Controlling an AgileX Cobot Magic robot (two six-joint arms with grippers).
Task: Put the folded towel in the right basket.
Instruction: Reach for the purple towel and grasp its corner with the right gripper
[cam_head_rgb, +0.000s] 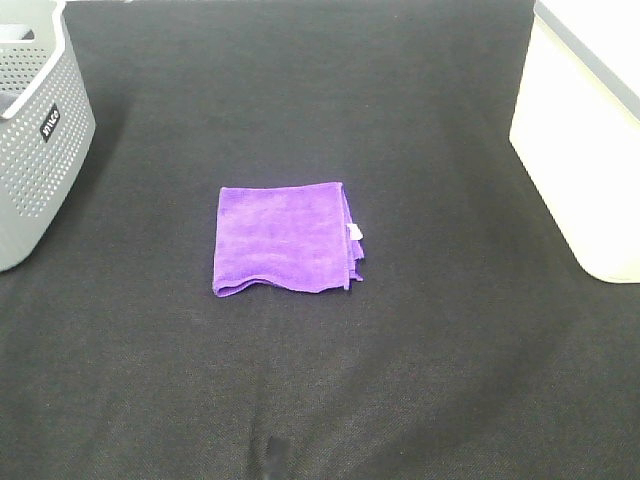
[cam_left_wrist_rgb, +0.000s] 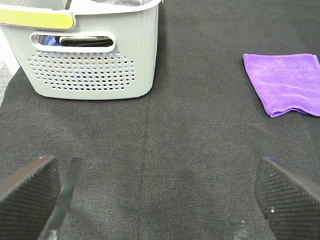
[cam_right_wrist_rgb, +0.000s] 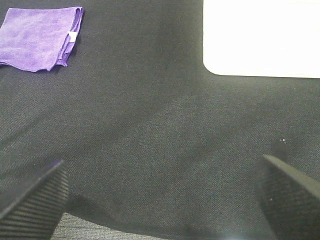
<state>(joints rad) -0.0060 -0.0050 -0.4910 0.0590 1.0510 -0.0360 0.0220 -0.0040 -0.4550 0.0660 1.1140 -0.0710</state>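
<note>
A black mat (cam_head_rgb: 450, 380) fills the view; no room shows beyond. The white basket (cam_head_rgb: 585, 150) stands at right, the grey basket (cam_head_rgb: 35, 130) at left, the folded towel (cam_head_rgb: 285, 238) flat between, untouched. Left gripper (cam_left_wrist_rgb: 157, 192) and right gripper (cam_right_wrist_rgb: 160, 197) gape empty. Reaching is the step, I judge: the right must descend and pinch the towel.

Looked to me like a staged lab bench: black cloth (cam_head_rgb: 320, 400) ran edge to edge, with a grey perforated basket (cam_head_rgb: 40, 130) and white basket (cam_head_rgb: 580, 150) parked at opposite sides.
</note>
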